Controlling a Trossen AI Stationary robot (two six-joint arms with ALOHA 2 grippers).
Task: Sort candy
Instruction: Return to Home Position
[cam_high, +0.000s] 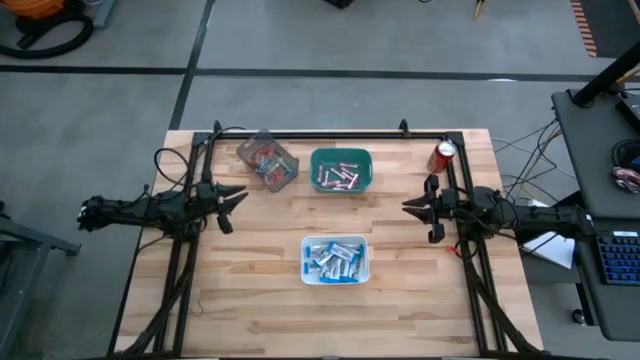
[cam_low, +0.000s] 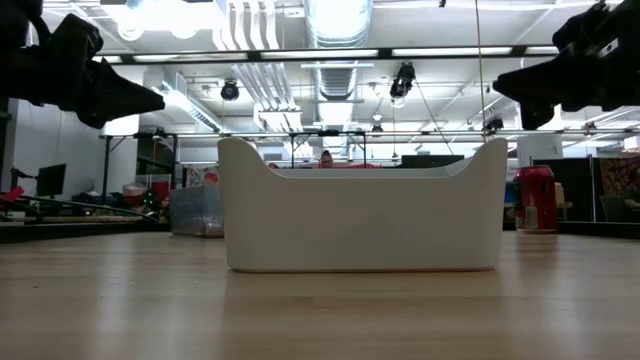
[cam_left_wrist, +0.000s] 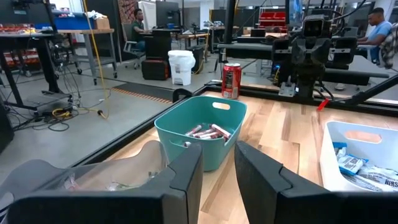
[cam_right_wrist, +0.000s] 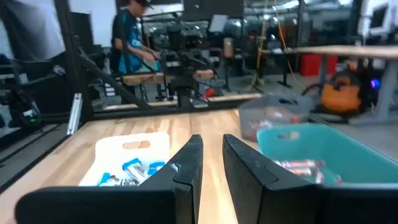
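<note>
The candy lies in three bins. Mixed red, blue and pale pieces (cam_high: 264, 157) lie in a clear bin (cam_high: 283, 172) at the far left. Slim pinkish sticks (cam_left_wrist: 208, 131) lie in a teal bin (cam_high: 341, 153). Blue-and-white packets (cam_high: 335, 258) sit in a white bin (cam_high: 306, 262) near the table's middle. My left gripper (cam_high: 243, 196) hovers level over the left side, pointing right. My right gripper (cam_high: 405, 207) hovers over the right side, pointing left. In the wrist views the left gripper (cam_left_wrist: 217, 168) and right gripper (cam_right_wrist: 212, 163) each show a narrow gap with nothing in it.
A red soda can (cam_high: 443, 155) stands at the table's far right corner. A black frame rail (cam_high: 330, 134) runs along the far edge. Bare wood (cam_high: 250, 300) stretches across the near half. People sit at desks in the room beyond.
</note>
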